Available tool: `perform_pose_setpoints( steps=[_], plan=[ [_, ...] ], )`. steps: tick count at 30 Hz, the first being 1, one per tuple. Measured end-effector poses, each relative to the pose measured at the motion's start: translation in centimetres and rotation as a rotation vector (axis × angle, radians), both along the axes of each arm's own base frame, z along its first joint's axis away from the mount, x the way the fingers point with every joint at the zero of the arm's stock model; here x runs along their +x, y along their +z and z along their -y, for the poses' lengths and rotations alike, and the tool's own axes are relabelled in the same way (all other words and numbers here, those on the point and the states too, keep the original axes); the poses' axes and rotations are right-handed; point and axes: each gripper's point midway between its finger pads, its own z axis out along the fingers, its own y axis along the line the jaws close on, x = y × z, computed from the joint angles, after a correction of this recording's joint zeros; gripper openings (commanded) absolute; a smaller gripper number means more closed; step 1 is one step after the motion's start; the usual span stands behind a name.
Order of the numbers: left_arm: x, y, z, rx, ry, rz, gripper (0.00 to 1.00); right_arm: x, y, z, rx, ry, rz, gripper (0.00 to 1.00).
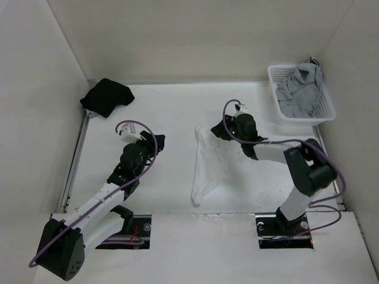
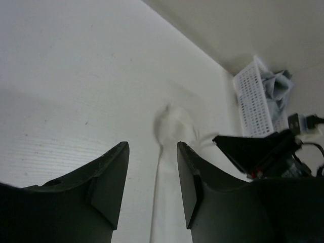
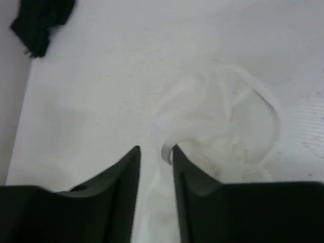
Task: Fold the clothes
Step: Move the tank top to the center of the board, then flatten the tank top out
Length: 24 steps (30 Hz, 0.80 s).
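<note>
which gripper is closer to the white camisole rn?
Right. The right gripper hangs over the bunched top edge of the white camisole, jaws apart. The left gripper is off to the camisole's left, open and clear of the fabric.

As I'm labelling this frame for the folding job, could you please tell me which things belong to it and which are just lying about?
Part of the job:
- white camisole, lying loosely spread
- right gripper, open over it

Just lying about:
- black garment, far left corner
- white basket, far right
- grey garment, inside that basket
</note>
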Motion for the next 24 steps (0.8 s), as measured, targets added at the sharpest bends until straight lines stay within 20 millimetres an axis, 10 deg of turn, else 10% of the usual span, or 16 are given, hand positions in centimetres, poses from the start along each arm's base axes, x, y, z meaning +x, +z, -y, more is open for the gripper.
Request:
perform_pose_setpoints(
  steps=[4,6,8,11,17,24],
  plan=[
    [-0.8,-4.1,2.4,0.086,-0.082,-0.108,0.41,3.6,-0.7,3.3,0.029,-0.083,-0.043,0.56],
    [-1.7,-6.2,4.0,0.142,-0.143,-0.16,0.4,3.7,1.8,4.0,0.047,-0.107,0.009,0.34],
    [-2.9,-8.2,5.7,0.204,-0.213,-0.201,0.37,1.8,4.8,3.7,0.074,-0.106,0.069,0.09],
    [-4.8,-10.4,7.9,0.29,-0.316,-0.241,0.29,-3.8,6.7,1.6,0.113,-0.051,0.095,0.02],
    [-9.8,-10.4,12.6,0.36,-0.564,-0.2,0.27,-15.0,-2.0,1.7,-0.001,-0.013,-0.117,0.15],
    [-17.9,-9.8,15.4,0.505,-0.804,-0.168,0.36,-16.3,-5.0,6.3,-0.06,-0.167,-0.199,0.34]
  ],
)
